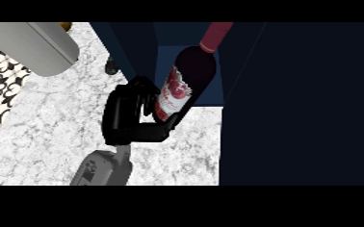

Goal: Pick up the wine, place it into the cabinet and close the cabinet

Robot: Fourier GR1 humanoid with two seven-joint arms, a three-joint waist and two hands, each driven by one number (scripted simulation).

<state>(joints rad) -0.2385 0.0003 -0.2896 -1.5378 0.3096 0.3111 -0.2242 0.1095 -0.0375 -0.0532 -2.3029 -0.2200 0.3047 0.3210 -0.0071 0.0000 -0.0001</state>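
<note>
Wine [186, 79] in robot hand [131, 115]

No readable text is showing anywhere. The wine bottle [186, 79] is carrying a white label [174, 96] with red markings, but no word, brand or number on it is coming through legibly.

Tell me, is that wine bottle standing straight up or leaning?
Leaning. The wine bottle slants, its red-capped neck up and to the right toward the dark cabinet, while the left hand curls round its lower end.
</note>
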